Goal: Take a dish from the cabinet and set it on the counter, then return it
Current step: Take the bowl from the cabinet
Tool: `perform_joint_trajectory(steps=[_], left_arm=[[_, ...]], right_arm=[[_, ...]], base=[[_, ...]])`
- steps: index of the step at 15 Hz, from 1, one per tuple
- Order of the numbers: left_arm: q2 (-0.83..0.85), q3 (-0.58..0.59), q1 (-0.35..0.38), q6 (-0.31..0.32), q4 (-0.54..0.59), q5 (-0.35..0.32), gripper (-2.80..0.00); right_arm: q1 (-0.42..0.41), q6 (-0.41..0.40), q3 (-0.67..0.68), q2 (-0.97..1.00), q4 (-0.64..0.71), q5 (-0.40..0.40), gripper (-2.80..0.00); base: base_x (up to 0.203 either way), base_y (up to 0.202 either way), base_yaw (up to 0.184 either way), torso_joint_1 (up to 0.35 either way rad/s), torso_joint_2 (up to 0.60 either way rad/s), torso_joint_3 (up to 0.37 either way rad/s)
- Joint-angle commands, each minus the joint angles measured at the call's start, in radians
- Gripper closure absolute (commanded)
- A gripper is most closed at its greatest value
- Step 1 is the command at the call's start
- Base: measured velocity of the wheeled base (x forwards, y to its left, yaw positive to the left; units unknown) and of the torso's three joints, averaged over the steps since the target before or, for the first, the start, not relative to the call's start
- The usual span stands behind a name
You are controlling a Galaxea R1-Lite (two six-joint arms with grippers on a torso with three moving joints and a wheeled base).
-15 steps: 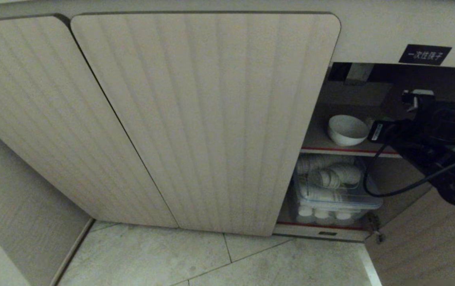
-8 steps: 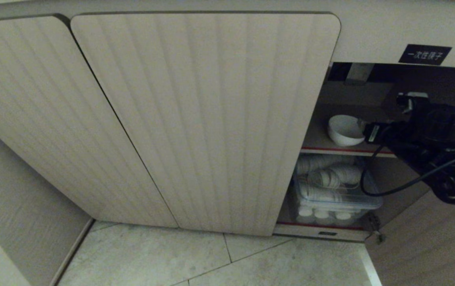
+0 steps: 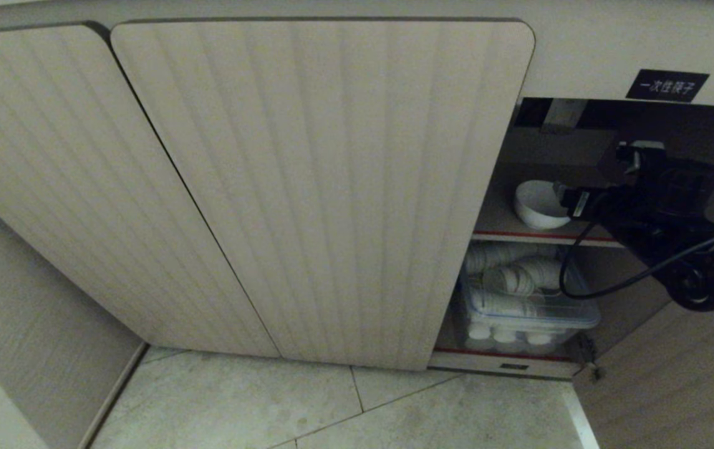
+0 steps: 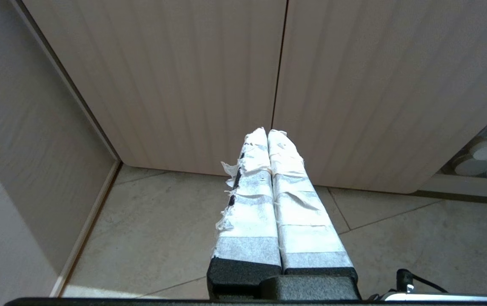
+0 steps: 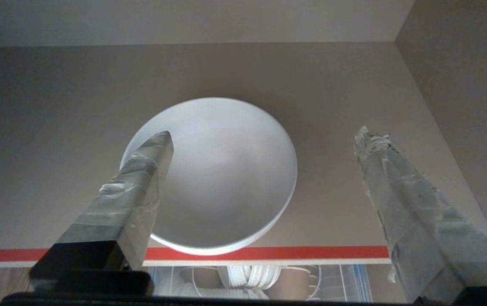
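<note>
The dish [image 3: 537, 202], a small white bowl, sits upright on the red-edged upper shelf [image 3: 519, 236] of the open cabinet [image 3: 319, 187]. My right gripper [image 3: 572, 201] reaches into the cabinet at the bowl's right side and covers its right rim. In the right wrist view the right gripper [image 5: 264, 134] is open. One taped finger [image 5: 141, 191] overlaps the dish [image 5: 222, 178], the other [image 5: 396, 187] stands well off to its side, and nothing is gripped. My left gripper [image 4: 267, 131] is shut and empty, parked low over the floor. The counter is out of view.
A clear bin of stacked white ribbed cups [image 3: 519, 299] fills the lower shelf. The cabinet's right door [image 3: 662, 386] hangs open beside my arm. Closed ribbed doors [image 3: 51, 174] span the left. A black label [image 3: 666, 85] sits above the opening. Tiled floor [image 3: 332, 405] lies below.
My right arm has moved left, deeper into the cabinet, and now covers the bowl's right edge. The bowl has not moved.
</note>
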Motion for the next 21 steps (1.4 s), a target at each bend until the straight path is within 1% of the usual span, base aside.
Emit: perform_joint_trajectory(steps=[1,5,8,16,18,21], left_arm=[[0.0,0.0,0.0,-0.001,-0.002,0.0,0.0],[0.0,0.001,0.0,-0.001,-0.001,0.0,0.0],[0.0,0.001,0.0,-0.001,-0.001,0.0,0.0],[0.0,0.0,0.0,-0.001,-0.001,0.0,0.0],[0.0,0.001,0.0,-0.001,-0.001,0.0,0.0],[0.0,0.0,0.0,-0.001,-0.001,0.0,0.0]], right_arm=[[-0.011,0.002,-0.005,0.006,-0.005,-0.001,-2.8],[-0.022,0.001,-0.021,0.02,0.023,-0.003,-2.8],[-0.034,0.001,-0.058,0.035,0.068,-0.003,-2.8],[-0.033,0.0,-0.128,0.062,0.14,0.006,-2.8],[-0.033,-0.003,-0.162,0.065,0.192,0.006,-2.8],[-0.032,-0.001,-0.18,0.078,0.201,0.007,-2.8]], base=[[0.0,0.0,0.0,0.0,0.0,0.0],[0.0,0.0,0.0,0.0,0.0,0.0],[0.0,0.0,0.0,0.0,0.0,0.0],[0.0,0.0,0.0,0.0,0.0,0.0],[0.0,0.0,0.0,0.0,0.0,0.0],[0.0,0.0,0.0,0.0,0.0,0.0]])
